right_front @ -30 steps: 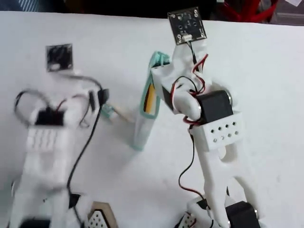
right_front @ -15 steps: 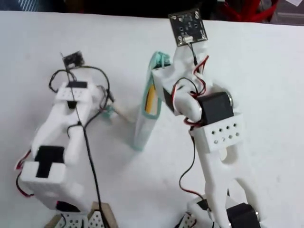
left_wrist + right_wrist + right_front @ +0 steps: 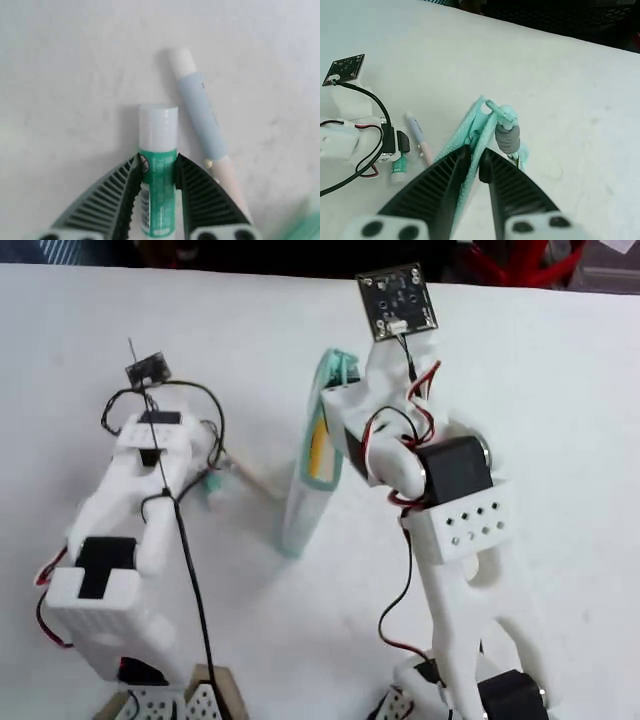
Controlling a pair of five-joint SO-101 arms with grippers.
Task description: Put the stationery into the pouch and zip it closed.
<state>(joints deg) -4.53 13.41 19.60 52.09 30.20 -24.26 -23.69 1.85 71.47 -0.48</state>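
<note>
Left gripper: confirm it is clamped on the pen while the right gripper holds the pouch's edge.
Wrong. The left gripper is clamped on the green glue stick, not the pen, which lies loose beside it; the left wrist view shows this. The right gripper does hold the edge of the pouch.

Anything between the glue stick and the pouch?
Yes: the pen lies on the table beside the glue stick, between it and the pouch. The left end effector grips the glue stick; a lift would likely clear the pen.

Left pincer (image 3: 156, 162), right pincer (image 3: 475, 152), both closed.
</note>
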